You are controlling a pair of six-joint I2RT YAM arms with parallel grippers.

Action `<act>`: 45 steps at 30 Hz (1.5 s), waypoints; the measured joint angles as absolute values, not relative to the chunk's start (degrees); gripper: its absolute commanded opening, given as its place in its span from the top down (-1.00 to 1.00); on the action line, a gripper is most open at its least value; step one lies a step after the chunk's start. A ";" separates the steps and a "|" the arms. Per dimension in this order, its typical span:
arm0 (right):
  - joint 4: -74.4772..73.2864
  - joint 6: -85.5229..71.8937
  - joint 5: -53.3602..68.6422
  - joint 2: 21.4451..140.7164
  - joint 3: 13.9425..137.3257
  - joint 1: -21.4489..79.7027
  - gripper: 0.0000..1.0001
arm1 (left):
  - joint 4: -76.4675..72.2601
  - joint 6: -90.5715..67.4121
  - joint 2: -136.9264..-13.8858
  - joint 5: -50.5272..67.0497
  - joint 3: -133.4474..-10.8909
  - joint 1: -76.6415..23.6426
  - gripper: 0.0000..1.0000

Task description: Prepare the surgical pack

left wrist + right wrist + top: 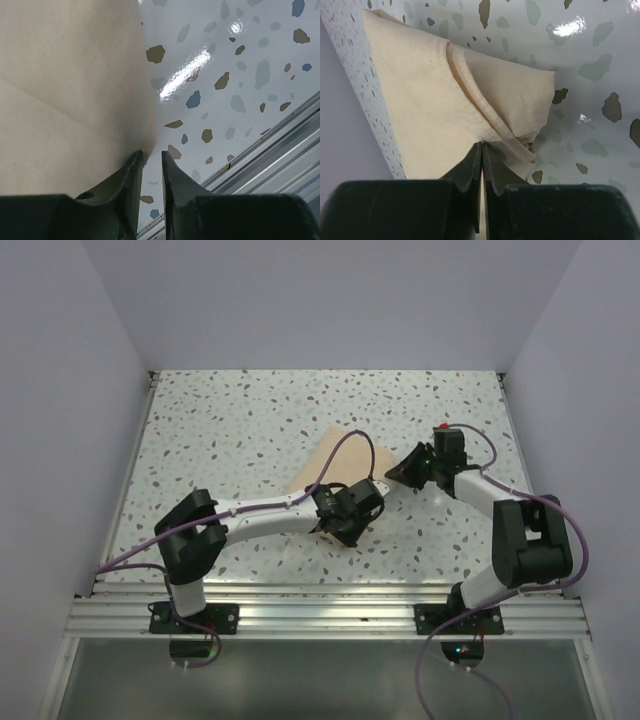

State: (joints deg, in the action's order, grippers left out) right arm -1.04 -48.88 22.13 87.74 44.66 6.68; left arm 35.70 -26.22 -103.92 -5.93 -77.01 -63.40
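Speckled tabletop [250, 410] carries all of it. The cloth sheet [350, 465] lies flat on it, apart from its right-hand corner, which is gathered into several folded layers. That corner is where my right pincer [482, 146] sits, pressed together on the bunched layers, with a sliver of fabric showing between the jaws. My left pincer [151, 155] is at the sheet's near edge with its jaws a narrow gap apart. One tip touches the hem, and I see only tabletop through the gap, so I judge it holds nothing. No other part of the pack shows in any view.

The grip worries me first. The right tips hold only the very ends of the layers, so a pull could strip one layer out and leave the fold crooked. With the left side gripping nothing, the sheet has no anchor. A drag from the right would probably slide the whole sheet rather than fold it, because the surface is glossy. The purple cable [340, 445] looping over the sheet could also catch a raised edge.

Beyond the sheet, the tabletop is pale, flecked with grey, brown and blue chips, and it throws back bright glare. An aluminium rail [330, 600] runs along the sheet's near side, where my arms are bolted. Plain lavender walls [330, 300] close off the far side and both flanks.
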 measured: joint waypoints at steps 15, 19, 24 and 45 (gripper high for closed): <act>-3.29 -47.22 21.28 91.37 49.98 6.31 0.61 | 32.82 -26.89 -103.02 -6.42 -71.22 -64.66 0.37; -6.28 -45.87 20.21 89.38 51.94 6.24 0.15 | 35.97 -26.72 -101.06 -7.73 -76.64 -64.64 0.16; -10.96 -42.35 19.00 81.36 53.36 6.07 -0.50 | 36.34 -26.74 -95.24 -9.10 -80.93 -64.14 -0.45; -38.81 -29.12 -0.45 27.86 45.12 6.04 -0.97 | 27.77 -33.56 -41.30 -24.34 -46.41 -52.88 -1.00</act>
